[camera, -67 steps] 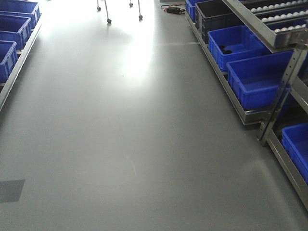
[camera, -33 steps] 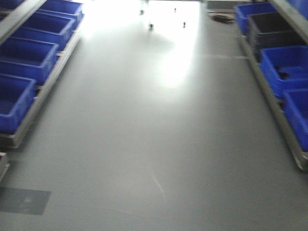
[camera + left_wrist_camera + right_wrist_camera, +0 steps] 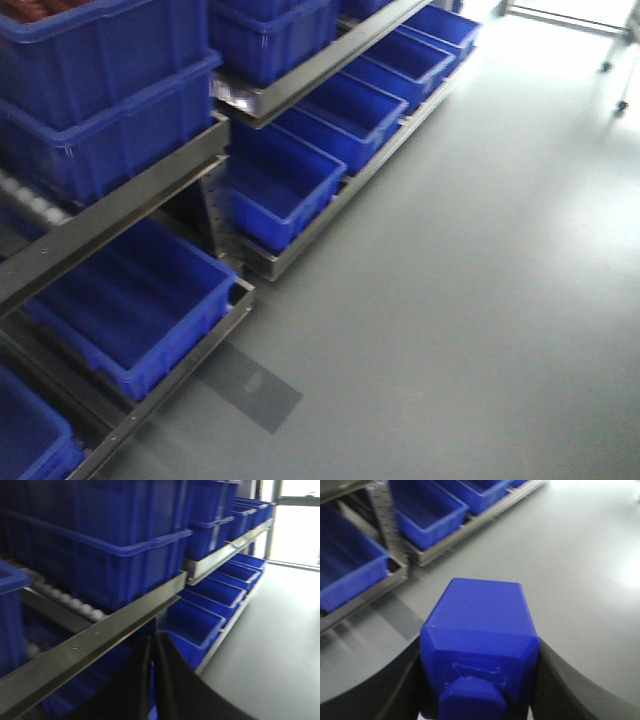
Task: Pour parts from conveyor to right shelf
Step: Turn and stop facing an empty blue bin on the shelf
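A bright-blue block with a short knob, one of the parts [image 3: 482, 610], sits between the dark fingers of my right gripper [image 3: 480, 652], which is shut on it above the grey floor. My left gripper [image 3: 152, 645] is shut with nothing in it, its fingers pressed together just below a steel rail [image 3: 100, 632] of a tiered rack. That grey rack [image 3: 110, 225] with large blue bins [image 3: 285, 190] fills the left of the front view; I cannot tell whether it is the right shelf. The conveyor is out of view. Neither gripper shows in the front view.
Glossy grey floor [image 3: 480, 280] spreads to the right of the rack, with a darker rectangular patch [image 3: 250, 385] near its foot. White rollers [image 3: 75, 602] run under the upper bins. Wheeled legs [image 3: 620, 60] stand far back right. Low bins [image 3: 427, 510] lie ahead-left of the held block.
The front view has swung left: the open aisle between two racks is gone, the right-hand rack has left the view, and the left-hand rack now stands close.
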Controlling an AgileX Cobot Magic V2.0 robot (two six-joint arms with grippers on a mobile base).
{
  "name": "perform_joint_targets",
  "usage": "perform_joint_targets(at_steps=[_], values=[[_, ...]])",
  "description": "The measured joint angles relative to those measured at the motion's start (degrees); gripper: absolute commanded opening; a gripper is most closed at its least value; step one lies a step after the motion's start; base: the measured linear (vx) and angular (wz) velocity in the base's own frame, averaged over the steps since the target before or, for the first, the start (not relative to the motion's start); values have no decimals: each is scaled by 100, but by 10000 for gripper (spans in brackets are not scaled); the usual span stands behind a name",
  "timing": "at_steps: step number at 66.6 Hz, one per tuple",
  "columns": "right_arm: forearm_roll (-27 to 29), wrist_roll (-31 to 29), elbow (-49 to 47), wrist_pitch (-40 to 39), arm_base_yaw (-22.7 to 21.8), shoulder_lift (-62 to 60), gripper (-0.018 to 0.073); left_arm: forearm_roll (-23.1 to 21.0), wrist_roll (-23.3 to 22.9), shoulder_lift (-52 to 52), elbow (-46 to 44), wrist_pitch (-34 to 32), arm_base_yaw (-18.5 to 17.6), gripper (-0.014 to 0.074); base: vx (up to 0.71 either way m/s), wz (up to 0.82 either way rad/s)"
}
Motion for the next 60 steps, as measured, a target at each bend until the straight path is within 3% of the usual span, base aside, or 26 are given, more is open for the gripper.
perform_joint_targets(at_steps=[22, 35, 60], values=[[-2, 0, 0, 0, 0, 0, -5, 0, 0, 0, 0, 0, -14, -6, 26, 101], [-2, 0, 0, 0, 0, 0, -5, 0, 0, 105, 0, -1, -411, -6, 22, 85], [4, 0, 0, 0, 0, 0, -5, 0, 0, 105, 0, -1, -417, -6, 20, 76]])
